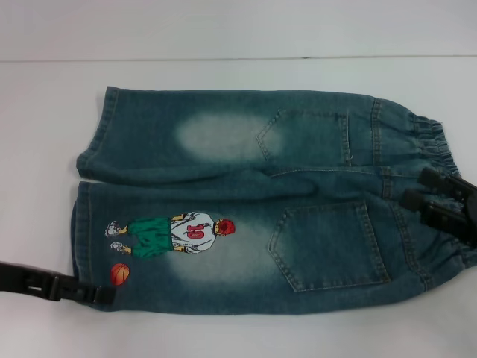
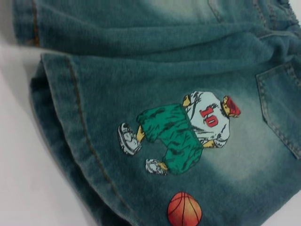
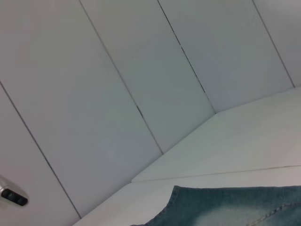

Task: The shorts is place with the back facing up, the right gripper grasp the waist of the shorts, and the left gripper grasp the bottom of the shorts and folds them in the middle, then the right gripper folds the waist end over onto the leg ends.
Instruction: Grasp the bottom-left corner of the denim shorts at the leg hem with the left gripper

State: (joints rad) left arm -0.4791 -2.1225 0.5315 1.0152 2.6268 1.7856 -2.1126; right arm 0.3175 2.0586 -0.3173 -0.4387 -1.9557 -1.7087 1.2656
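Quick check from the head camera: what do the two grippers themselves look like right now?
Both are black. The left gripper shows as a long, flat, strap-like bar with moulded slots, tapering to a narrow tip. The right gripper shows two chunky, blocky, ribbed jaws side by side. No cables or markings are readable on either.

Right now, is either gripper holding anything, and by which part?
The right one is not; for the left one, cannot tell. The right gripper is at the waist of the shorts, the left gripper at the near leg hem; the right is open, and the left's grip does not show.
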